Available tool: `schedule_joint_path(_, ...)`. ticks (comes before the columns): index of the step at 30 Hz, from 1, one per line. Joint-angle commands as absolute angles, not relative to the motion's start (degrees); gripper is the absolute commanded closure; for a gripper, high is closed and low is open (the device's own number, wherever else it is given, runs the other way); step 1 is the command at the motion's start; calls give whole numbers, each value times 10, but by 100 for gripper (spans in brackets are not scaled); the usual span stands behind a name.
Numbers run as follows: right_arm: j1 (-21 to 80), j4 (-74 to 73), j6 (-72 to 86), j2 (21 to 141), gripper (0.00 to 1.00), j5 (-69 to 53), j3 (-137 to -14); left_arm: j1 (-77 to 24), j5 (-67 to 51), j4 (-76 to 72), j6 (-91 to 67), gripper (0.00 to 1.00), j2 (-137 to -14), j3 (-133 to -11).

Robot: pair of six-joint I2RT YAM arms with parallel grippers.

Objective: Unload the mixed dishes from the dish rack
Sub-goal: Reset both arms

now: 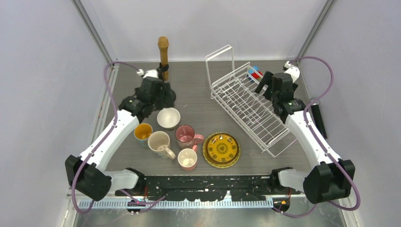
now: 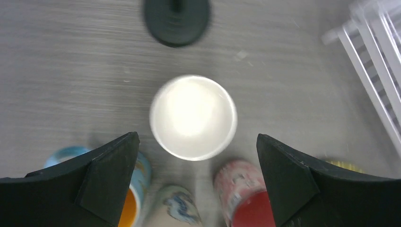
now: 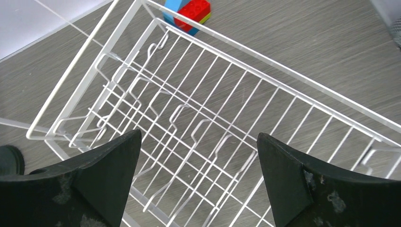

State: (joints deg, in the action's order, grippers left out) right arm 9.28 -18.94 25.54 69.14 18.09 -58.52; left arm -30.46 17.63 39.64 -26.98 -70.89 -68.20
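Note:
The white wire dish rack (image 1: pixel 248 106) lies on the table at the right with nothing in it; it fills the right wrist view (image 3: pixel 213 109). The dishes stand on the table at the left: a beige bowl (image 1: pixel 169 118), a yellow-lined cup (image 1: pixel 143 132), a cream mug (image 1: pixel 160 144), two pink mugs (image 1: pixel 185 135) (image 1: pixel 187 159) and a yellow-orange plate (image 1: pixel 221 150). My left gripper (image 1: pixel 158 94) hovers open above the bowl (image 2: pixel 193 117), touching nothing. My right gripper (image 1: pixel 270 86) hovers open and empty over the rack's far part.
A brown microphone (image 1: pixel 163 54) on a black stand rises at the back, just behind my left gripper; its round base (image 2: pixel 176 19) shows beyond the bowl. Red and blue toy bricks (image 3: pixel 191 10) lie behind the rack. A dark flat object (image 1: pixel 319 120) lies by the right wall.

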Motion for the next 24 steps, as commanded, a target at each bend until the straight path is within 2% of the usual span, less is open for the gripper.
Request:
schedule_joint_path(1,89,-194,252,666,0,247,-579,-222,188,341,-339,0,-661,-676)
schedule_joint_path(4,85,-196,254,661,0,254,-578,-218,229,314,-328,0,-618,-654)
schedule_joint_path(9,84,-180,261,654,0,266,-575,-214,337,359,-340,0,-574,-649)
schedule_joint_path(17,84,-172,261,643,0,258,-561,-214,376,373,-339,0,-540,-624)
schedule_joint_path(24,84,-156,259,641,0,221,-560,-214,366,358,-338,0,-518,-598)
